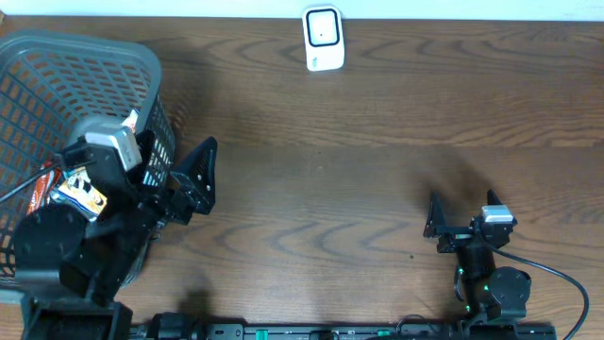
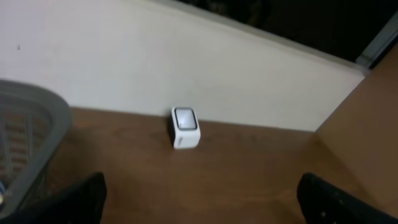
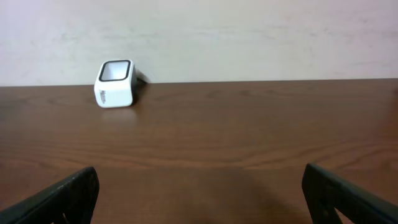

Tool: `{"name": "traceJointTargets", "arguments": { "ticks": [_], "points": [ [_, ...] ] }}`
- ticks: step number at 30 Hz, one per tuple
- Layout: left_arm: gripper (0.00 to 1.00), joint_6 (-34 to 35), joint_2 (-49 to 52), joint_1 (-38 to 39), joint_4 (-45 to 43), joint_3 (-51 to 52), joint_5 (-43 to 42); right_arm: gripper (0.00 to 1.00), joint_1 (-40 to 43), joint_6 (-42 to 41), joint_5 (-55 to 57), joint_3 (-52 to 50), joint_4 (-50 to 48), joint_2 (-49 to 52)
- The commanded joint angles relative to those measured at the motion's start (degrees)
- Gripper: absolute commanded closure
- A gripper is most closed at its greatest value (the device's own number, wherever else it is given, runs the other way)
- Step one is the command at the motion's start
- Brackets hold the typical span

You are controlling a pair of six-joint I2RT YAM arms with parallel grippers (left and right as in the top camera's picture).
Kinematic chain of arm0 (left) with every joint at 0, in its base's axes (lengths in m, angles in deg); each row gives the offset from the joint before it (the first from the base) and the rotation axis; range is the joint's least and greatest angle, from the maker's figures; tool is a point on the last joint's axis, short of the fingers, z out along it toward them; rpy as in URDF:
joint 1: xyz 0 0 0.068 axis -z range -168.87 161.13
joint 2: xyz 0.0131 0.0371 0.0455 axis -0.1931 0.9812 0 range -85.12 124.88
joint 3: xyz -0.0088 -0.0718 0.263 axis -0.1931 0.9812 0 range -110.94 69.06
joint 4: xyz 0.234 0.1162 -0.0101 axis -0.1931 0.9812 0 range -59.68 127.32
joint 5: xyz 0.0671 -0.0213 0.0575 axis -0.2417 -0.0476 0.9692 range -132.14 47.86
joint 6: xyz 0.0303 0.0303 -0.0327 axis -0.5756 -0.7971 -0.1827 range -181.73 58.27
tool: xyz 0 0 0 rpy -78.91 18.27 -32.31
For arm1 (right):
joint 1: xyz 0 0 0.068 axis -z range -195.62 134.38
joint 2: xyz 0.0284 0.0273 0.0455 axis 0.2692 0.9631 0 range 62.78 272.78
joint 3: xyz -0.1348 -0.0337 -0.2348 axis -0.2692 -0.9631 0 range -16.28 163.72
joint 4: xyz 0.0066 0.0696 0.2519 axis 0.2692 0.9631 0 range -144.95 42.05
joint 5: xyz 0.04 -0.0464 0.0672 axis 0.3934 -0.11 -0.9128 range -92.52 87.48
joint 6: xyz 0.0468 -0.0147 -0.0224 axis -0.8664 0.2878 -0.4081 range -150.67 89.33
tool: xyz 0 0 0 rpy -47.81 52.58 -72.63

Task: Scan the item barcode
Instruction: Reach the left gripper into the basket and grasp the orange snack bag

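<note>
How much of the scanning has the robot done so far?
Nothing looks done yet: the items lie in the basket, and the scanner stands alone by the wall. Nothing is in hand: left gripper and right gripper are open and empty. Left: pick an item and show its barcode to the scanner.

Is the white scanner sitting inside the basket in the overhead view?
No, the white scanner stands on the table at its far edge, well apart from the grey basket.

One scanner, one basket — plus a left gripper and a right gripper.
</note>
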Motion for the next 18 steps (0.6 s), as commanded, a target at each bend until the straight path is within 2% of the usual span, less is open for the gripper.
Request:
{"name": "traceJointTargets", "arguments": {
  "ticks": [1, 6, 11, 15, 18],
  "points": [
    [0.02, 0.6, 1.3, 0.2, 0.2, -0.9, 1.5, 0.01, 0.3, 0.1, 0.2, -0.1, 0.2, -0.2],
    [0.02, 3.5, 3.1, 0.0, 0.5, -5.3, 14.4, 0.01, 0.3, 0.1, 0.2, -0.1, 0.2, -0.2],
    [0.02, 3.8, 9.8, -5.7, 11.4, -13.6, 30.8, 0.01, 0.3, 0.1, 0.2, -0.1, 0.2, -0.2],
    [0.02, 7.6, 15.8, -15.8, 16.7, -15.0, 30.5, 0.01, 0.3, 0.1, 0.2, -0.1, 0.2, -0.2],
    [0.03, 7.8, 20.5, -24.6, 17.4, -15.0, 23.9, 0.01, 0.3, 0.1, 0.2, -0.1, 0.2, -0.2]
  ]
}}
